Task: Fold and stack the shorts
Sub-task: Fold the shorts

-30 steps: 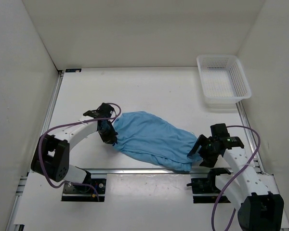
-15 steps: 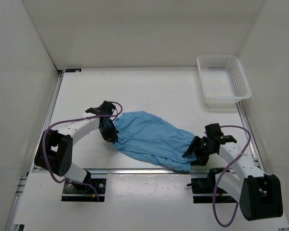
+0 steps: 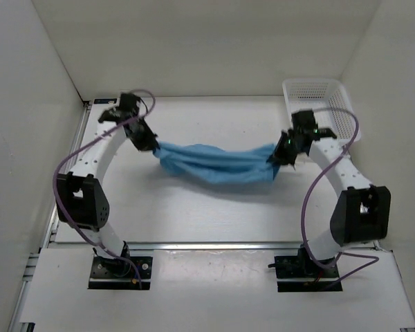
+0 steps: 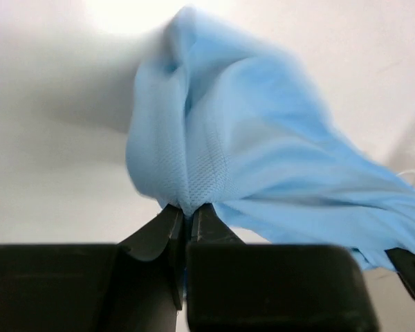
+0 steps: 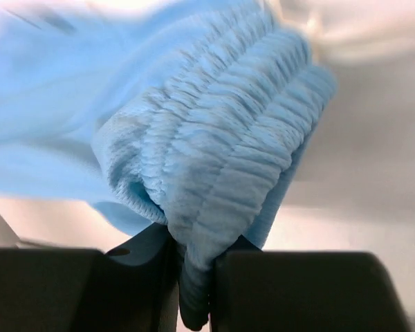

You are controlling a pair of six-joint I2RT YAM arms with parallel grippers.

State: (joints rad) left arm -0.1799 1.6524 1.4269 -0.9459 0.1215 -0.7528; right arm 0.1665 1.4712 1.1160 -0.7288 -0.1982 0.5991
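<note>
The light blue shorts (image 3: 214, 163) hang stretched between my two grippers above the middle of the table, sagging in the centre. My left gripper (image 3: 151, 145) is shut on the thin hem end (image 4: 187, 187). On the other side, my right gripper (image 3: 275, 156) is shut on the bunched elastic waistband (image 5: 214, 180). A bit of white drawstring (image 4: 411, 178) shows at the right edge of the left wrist view.
A white plastic mesh basket (image 3: 321, 116) stands at the back right corner, just behind my right arm. White walls enclose the table on the left, back and right. A metal rail (image 3: 207, 245) runs along the near edge.
The right gripper closed on the waistband end. Both arms then lifted the shorts off the table and carried them toward the back, pulling them out into a taut band.
</note>
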